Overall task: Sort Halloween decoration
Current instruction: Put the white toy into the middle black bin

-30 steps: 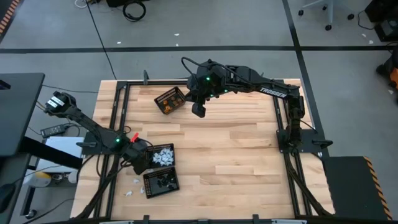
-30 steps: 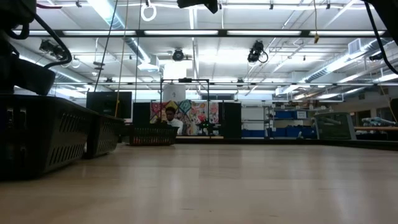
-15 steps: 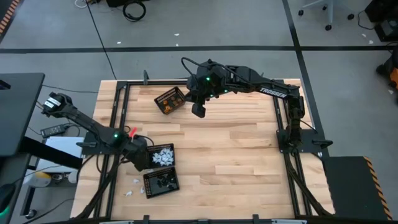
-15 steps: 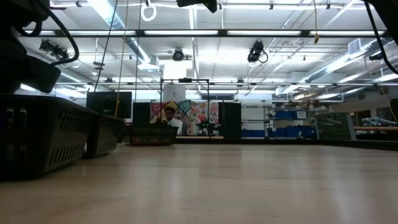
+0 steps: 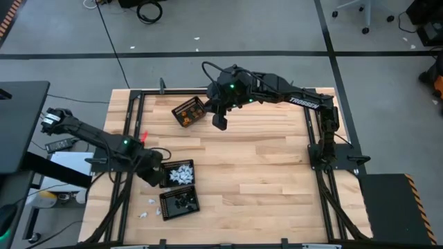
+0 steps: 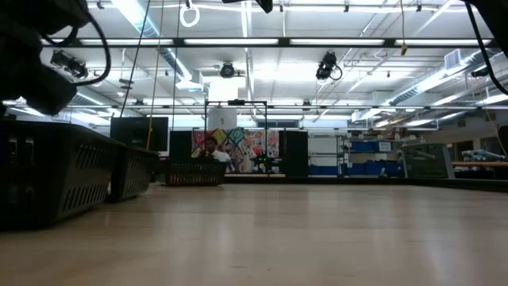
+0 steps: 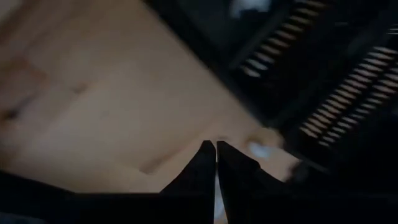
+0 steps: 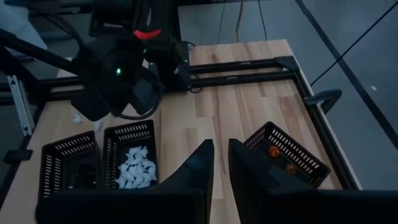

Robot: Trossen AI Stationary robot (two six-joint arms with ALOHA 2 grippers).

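White decoration pieces (image 5: 181, 173) fill one black mesh basket near the table's left side. Black pieces (image 5: 178, 202) lie in the basket just nearer. Orange pieces (image 8: 281, 159) sit in a third basket (image 5: 189, 112) at the far side. Three loose white pieces (image 5: 147, 209) lie on the wood by the near left corner. My left gripper (image 5: 155, 177) hangs shut just left of the white basket, above the table, with most likely a small piece between its fingers (image 7: 205, 158). My right gripper (image 5: 220, 124) is held high beside the orange basket, its fingers (image 8: 202, 155) a narrow gap apart and empty.
The black frame rails (image 5: 131, 131) run along the table's left and right edges. The middle and right of the wooden top (image 5: 263, 166) are bare boards. In the low view the baskets (image 6: 55, 175) stand as dark walls at the left.
My left gripper has risen and drawn a little toward the table's left edge, away from the white basket, rolling at the wrist as it went. The right arm has kept still.
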